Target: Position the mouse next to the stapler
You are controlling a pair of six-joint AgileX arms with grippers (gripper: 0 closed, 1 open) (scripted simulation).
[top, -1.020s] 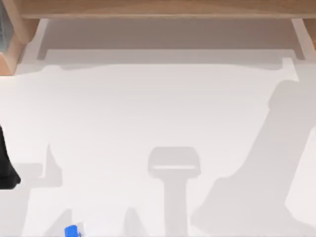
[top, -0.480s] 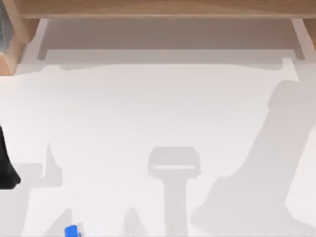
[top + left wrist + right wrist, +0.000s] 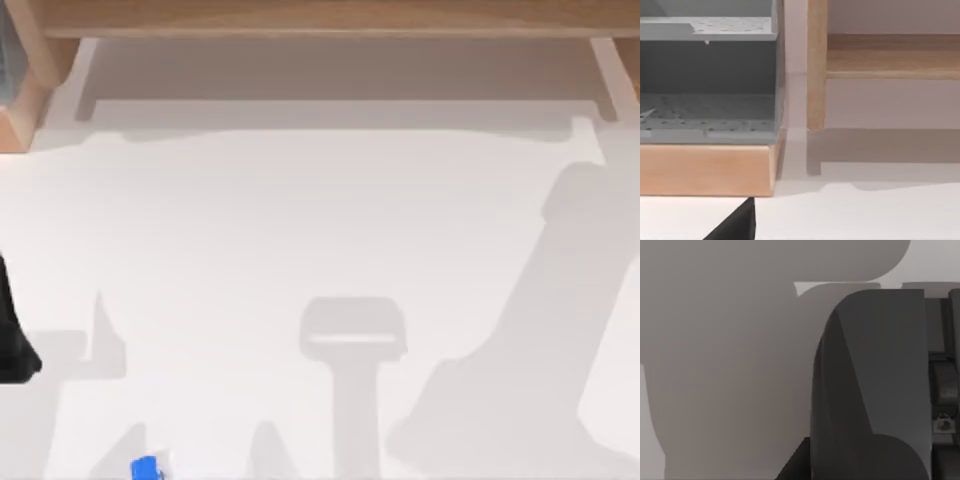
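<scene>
1. A small blue object (image 3: 145, 468) lies on the white table at the very bottom edge of the top view, towards the left side.
2. It has a pale part just beside its right end.
3. The edge cuts it off, so whether it is the mouse or the stapler cannot be told.

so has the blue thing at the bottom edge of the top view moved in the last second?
No. The blue object sits at the same spot by the table's near edge, left of the T-shaped shadow, as in both earlier top views.
</scene>
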